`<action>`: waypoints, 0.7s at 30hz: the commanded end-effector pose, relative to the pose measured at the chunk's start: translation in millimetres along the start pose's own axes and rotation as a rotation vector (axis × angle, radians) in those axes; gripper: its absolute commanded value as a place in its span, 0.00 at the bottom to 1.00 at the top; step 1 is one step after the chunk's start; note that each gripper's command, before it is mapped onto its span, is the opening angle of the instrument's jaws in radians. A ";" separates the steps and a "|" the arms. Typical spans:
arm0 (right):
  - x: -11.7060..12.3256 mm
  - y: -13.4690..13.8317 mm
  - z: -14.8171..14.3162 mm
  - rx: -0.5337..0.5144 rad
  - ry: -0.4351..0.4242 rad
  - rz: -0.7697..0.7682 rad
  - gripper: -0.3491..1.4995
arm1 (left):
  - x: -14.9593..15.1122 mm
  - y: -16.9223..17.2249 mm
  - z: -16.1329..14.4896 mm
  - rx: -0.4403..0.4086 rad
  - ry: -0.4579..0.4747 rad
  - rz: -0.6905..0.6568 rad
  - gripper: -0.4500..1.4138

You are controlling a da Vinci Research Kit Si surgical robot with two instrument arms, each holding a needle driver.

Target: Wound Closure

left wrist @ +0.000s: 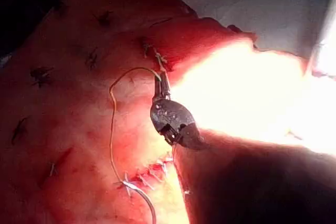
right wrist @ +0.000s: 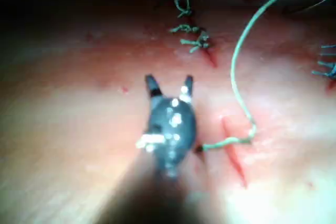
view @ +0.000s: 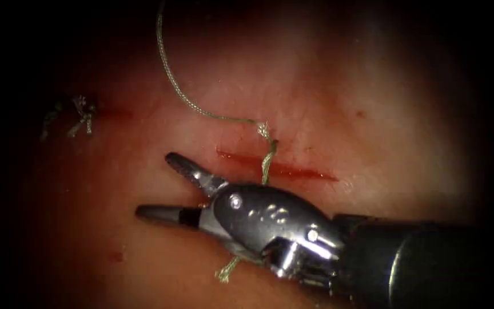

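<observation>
My right tool (view: 158,186) hangs with jaws spread wide, gripping nothing. Just behind the jaws, the thread (view: 174,86) crosses the cut (view: 293,170) in the tissue (view: 373,103), knotted just past it, its frayed end poking out under my wrist. A curved needle is in sight.

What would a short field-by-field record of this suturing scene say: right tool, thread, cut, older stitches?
Right tool: jaws open, holding nothing, just below the cut.
Thread: knotted at the cut, one strand running up and away, a short end passing under the tool.
Cut: a short red line in the tissue, open to the right of the knot.
Older stitches: cut ends at far left.
</observation>
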 end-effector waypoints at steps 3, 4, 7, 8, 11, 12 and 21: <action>0.6 0.9 4.5 -0.018 -0.010 -0.008 0.73 | -0.1 0.9 0.0 0.006 0.007 0.005 0.00; 0.5 1.4 5.8 -0.029 -0.013 -0.008 0.72 | -0.1 1.9 -0.4 0.013 0.015 0.007 0.00; 0.6 2.4 7.3 -0.049 -0.015 -0.011 0.70 | -0.3 3.4 -0.9 0.025 0.026 0.017 0.00; 0.7 2.8 7.6 -0.064 -0.015 -0.016 0.69 | -0.3 3.8 -1.0 0.028 0.028 0.013 0.00; 1.0 4.6 8.1 -0.123 0.021 -0.012 0.65 | -0.7 5.9 -1.8 0.038 0.036 0.003 0.00; 1.0 5.5 8.0 -0.151 0.044 -0.007 0.62 | -1.0 6.9 -2.3 0.041 0.043 0.002 0.00; 3.4 8.4 4.1 -0.309 0.270 0.061 0.55 | -2.1 9.1 -5.1 0.056 0.049 0.000 0.00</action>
